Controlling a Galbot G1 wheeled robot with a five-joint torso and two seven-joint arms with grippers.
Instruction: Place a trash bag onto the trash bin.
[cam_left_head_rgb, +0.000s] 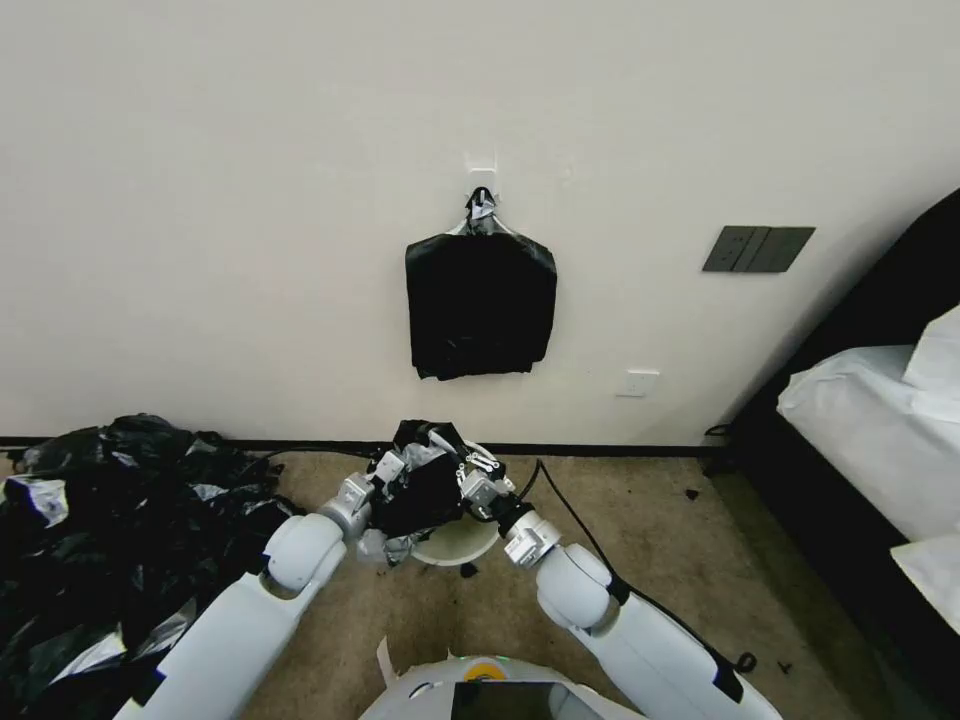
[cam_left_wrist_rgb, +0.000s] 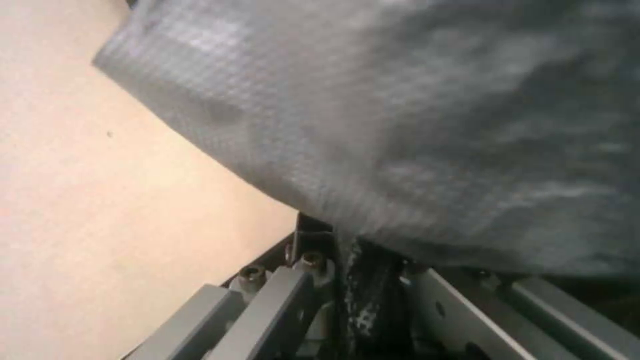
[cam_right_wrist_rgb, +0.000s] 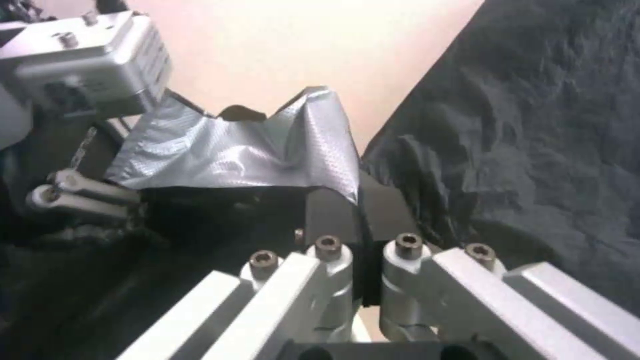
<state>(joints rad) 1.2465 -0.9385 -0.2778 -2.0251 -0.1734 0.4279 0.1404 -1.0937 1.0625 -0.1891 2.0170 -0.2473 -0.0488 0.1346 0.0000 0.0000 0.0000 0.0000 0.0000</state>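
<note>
The trash bag (cam_left_head_rgb: 425, 490) hangs bunched between my two grippers, just above the cream-white trash bin (cam_left_head_rgb: 458, 545), and it hides most of the bin's mouth. My left gripper (cam_left_head_rgb: 388, 468) holds the bag's left side. In the left wrist view this gripper (cam_left_wrist_rgb: 347, 255) is shut on a strip of the black film (cam_left_wrist_rgb: 363, 295), and the bag (cam_left_wrist_rgb: 413, 125) billows over it. My right gripper (cam_left_head_rgb: 478, 482) holds the right side. In the right wrist view it (cam_right_wrist_rgb: 360, 200) is shut on a fold of the bag (cam_right_wrist_rgb: 240, 155), with more film (cam_right_wrist_rgb: 533, 125) hanging beside it.
A flat black bundle (cam_left_head_rgb: 480, 300) hangs from a wall hook above the bin. A big heap of black bags (cam_left_head_rgb: 100, 540) covers the floor at left. A bed with white bedding (cam_left_head_rgb: 870, 440) stands at right. A black cable (cam_left_head_rgb: 570, 510) runs along my right arm.
</note>
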